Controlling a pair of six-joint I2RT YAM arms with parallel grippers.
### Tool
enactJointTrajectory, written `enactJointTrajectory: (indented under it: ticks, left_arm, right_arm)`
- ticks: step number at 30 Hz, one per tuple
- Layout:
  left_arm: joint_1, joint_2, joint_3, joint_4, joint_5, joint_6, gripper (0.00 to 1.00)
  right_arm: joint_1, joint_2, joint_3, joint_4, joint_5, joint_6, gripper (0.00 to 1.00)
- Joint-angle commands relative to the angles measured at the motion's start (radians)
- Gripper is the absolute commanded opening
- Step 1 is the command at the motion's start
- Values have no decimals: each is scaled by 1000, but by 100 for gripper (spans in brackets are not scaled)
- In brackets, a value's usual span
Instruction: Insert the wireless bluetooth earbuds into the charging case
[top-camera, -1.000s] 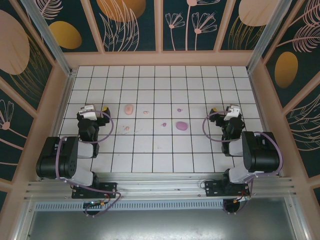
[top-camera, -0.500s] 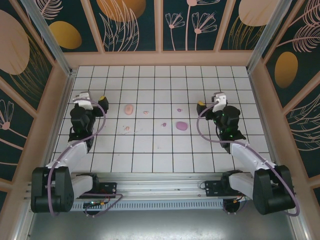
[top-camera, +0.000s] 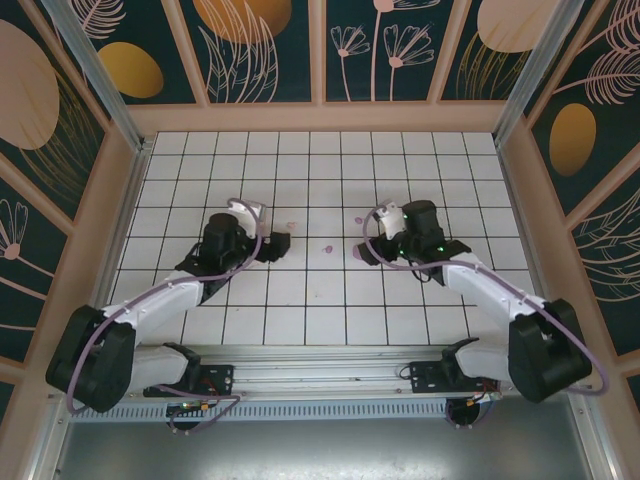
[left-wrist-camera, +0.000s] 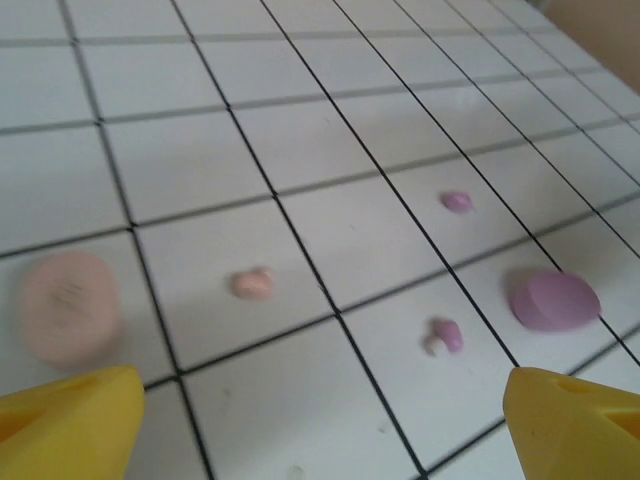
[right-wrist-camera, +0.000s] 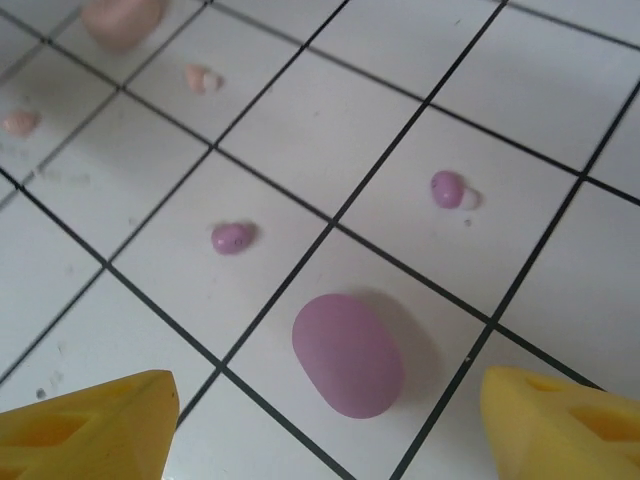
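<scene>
Top view, left to right: the left gripper (top-camera: 277, 243) sits left of centre on the tiled table (top-camera: 310, 320), and the right gripper (top-camera: 366, 251) sits right of centre. The two face one another across a few tiles.

Left wrist view: the jaws are spread to the two lower corners of the frame and hold nothing. The pink case (left-wrist-camera: 68, 305) lies at left middle. A pink bud (left-wrist-camera: 251, 284) lies to its right, apart from it. Further right are a purple bud (left-wrist-camera: 441, 337), low in the frame, and the other purple bud (left-wrist-camera: 456, 201), higher up. The purple case (left-wrist-camera: 554, 300) lies at the far right.

Right wrist view: the jaws are likewise wide apart and empty. The second pink bud (right-wrist-camera: 18, 123) lies at the left edge. The purple case rests at lower centre, between the jaws but touching neither.

All four buds lie loose on the tiles — each one apart from both cases.
</scene>
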Motion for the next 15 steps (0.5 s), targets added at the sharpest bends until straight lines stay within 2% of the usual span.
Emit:
enactJointTrajectory:
  ticks: [1, 3, 6, 11, 15]
  left_arm:
    - [-21, 27, 35, -27, 38, 30, 93]
    - [-20, 30, 14, 27, 69, 23, 93]
    - [-20, 57, -21, 137, 132, 2, 94]
    - [-21, 131, 6, 183, 220, 5, 86]
    - [-23, 130, 9, 241, 241, 19, 86]
  right_arm:
    - [6, 81, 102, -153, 40, -174, 83]
    - [-1, 142, 140, -208, 72, -216, 85]
    - [-21, 206, 161, -252, 54, -259, 86]
    - [-36, 253, 180, -248, -19, -287, 87]
    - [-35, 288, 184, -249, -31, -288, 88]
